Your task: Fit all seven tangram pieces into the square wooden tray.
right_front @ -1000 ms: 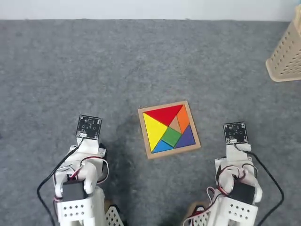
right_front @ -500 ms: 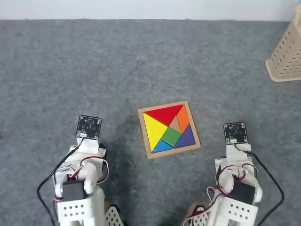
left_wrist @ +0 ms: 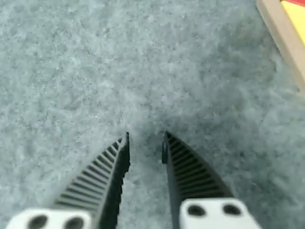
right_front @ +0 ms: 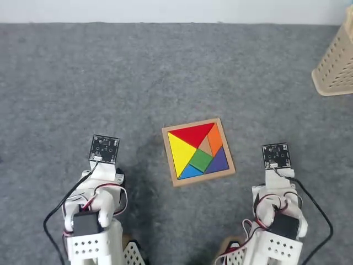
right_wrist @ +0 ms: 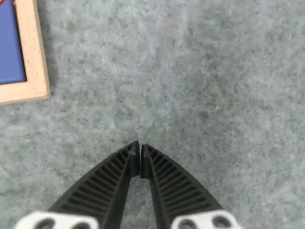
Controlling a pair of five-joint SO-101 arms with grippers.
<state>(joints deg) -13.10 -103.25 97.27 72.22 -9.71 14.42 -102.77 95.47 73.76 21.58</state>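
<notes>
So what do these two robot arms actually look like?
Both the left arm and right arm are white plastic with black motor blocks, looped black and red cables and a small black square circuit board. The left hand and right hand have black, pointed, ridged fingers.

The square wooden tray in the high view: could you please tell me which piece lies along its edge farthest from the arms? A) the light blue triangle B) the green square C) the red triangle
C: the red triangle has its long side running against the far rim of the square wooden tray.
</notes>
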